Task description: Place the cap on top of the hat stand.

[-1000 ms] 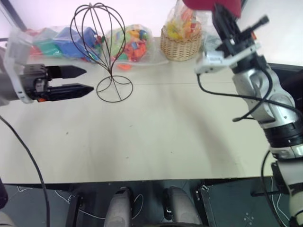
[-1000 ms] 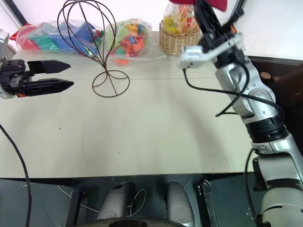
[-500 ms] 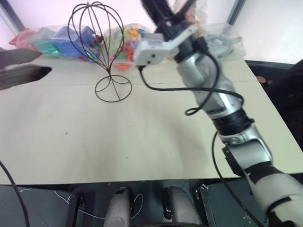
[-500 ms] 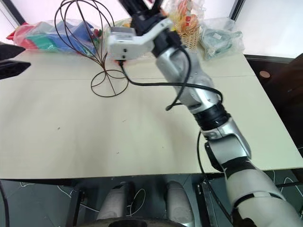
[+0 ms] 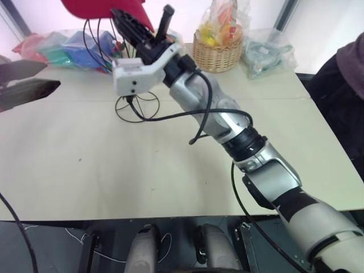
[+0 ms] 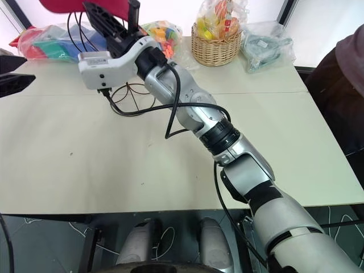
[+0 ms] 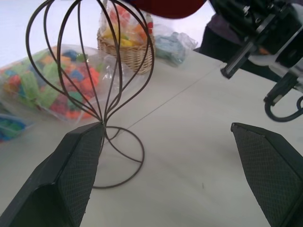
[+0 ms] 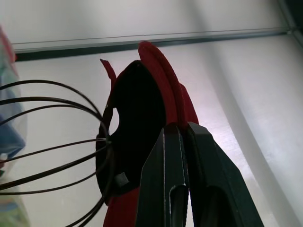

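Cap point(image 8: 156, 94) pinched in right end effector point(image 8: 182, 137), over hat stand point(image 7: 99, 71)

Silver-grey right arm point(image 5: 227, 122), black cable, white wrist housing point(image 5: 139, 74)

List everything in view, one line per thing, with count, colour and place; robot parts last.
cap: one, dark red, held above the stand's head.
hat stand: one, dark wire, far left part of the table.
wicker basket: one, tan, far edge, holding wrapped colourful items.
bags of colourful blocks: clear plastic, far left edge, behind the stand.
clear bag: one, pale contents, right of the basket.
table: one, cream.
person: dark clothing, right edge.
left gripper: black, open, beside the stand.
right gripper: black, shut on cap.
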Available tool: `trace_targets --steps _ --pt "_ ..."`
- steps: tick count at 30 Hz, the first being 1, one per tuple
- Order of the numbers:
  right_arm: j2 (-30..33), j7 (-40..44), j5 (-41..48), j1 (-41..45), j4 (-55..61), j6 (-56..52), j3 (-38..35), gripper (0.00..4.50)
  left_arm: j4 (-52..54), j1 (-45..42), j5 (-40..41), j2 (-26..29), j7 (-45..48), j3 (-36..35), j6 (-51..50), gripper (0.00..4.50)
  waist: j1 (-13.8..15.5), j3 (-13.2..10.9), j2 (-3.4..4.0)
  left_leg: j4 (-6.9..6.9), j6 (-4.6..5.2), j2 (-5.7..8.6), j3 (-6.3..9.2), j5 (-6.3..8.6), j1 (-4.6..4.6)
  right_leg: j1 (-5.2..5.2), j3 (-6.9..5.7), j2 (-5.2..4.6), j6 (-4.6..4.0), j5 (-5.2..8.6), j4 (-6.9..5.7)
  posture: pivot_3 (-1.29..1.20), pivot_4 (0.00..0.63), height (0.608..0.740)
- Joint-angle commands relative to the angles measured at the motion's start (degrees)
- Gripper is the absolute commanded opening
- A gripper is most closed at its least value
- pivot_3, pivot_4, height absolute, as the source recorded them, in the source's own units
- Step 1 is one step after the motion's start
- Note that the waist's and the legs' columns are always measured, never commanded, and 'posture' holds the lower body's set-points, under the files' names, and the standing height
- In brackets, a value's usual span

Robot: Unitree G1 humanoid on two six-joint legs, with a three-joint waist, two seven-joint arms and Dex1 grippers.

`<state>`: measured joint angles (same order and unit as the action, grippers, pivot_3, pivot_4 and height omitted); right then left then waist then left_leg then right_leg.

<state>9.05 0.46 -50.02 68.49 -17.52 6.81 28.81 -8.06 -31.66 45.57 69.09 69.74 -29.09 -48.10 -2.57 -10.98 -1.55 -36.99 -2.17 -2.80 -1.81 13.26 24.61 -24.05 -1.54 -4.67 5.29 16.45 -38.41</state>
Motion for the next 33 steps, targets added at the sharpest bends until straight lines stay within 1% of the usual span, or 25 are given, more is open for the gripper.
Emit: trace_targets --steps 1,7,12,19,23,33 --pt "-0.66 1.06 -1.45 1.26 -0.49 -0.27 1.10 0.05 0.54 -1.48 0.98 -0.54 -0.79 -1.69 1.04 4.50 -0.04 0.00 0.00 0.00 0.00 0.00 0.00 0.00 0.00 0.00 0.00 0.00 0.00 0.00 -0.01 0.00 0.150 0.740" --pt "0.43 0.85 -3.31 1.92 -3.95 -1.11 1.70 0.05 0.28 -2.23 0.62 -2.43 -1.20 -0.52 1.97 4.50 -0.06 0.00 0.00 0.00 -0.01 0.00 -0.02 0.00 0.00 -0.04 0.01 0.00 0.00 0.00 -0.04 0.00 0.150 0.740" --pt "1.06 2.04 -4.45 1.21 -3.04 -1.87 1.92 0.05 -0.28 -2.61 0.35 -3.60 -1.41 0.12 2.78 4.50 -0.02 0.00 0.00 0.00 -0.02 0.00 -0.02 -0.01 0.00 -0.04 0.01 0.00 0.00 0.00 -0.05 0.00 0.150 0.740" --pt "1.00 6.66 -5.21 -3.15 4.57 -2.32 3.03 0.05 -2.32 -4.71 -0.60 -4.61 -1.17 2.37 3.86 4.50 0.02 0.01 -0.01 -0.01 -0.02 0.00 -0.01 -0.01 0.00 -0.03 0.01 0.00 0.00 0.00 -0.06 0.00 0.150 0.740" --pt "2.18 10.38 -5.64 -7.85 10.92 -2.34 3.42 0.05 -3.55 -6.49 -1.26 -5.34 -0.76 4.47 4.44 4.50 0.03 0.01 -0.02 -0.02 -0.02 0.00 -0.01 -0.01 0.00 -0.02 0.01 0.00 0.00 0.00 -0.06 0.00 0.150 0.740" --pt "4.67 13.63 -6.98 -14.72 16.13 -3.10 2.73 0.05 -5.41 -10.03 -2.27 -6.27 -0.45 7.38 5.14 4.50 0.06 0.01 -0.02 -0.04 -0.02 0.00 0.00 -0.01 -0.01 -0.02 0.01 0.01 0.00 0.00 -0.10 0.00 0.150 0.740"
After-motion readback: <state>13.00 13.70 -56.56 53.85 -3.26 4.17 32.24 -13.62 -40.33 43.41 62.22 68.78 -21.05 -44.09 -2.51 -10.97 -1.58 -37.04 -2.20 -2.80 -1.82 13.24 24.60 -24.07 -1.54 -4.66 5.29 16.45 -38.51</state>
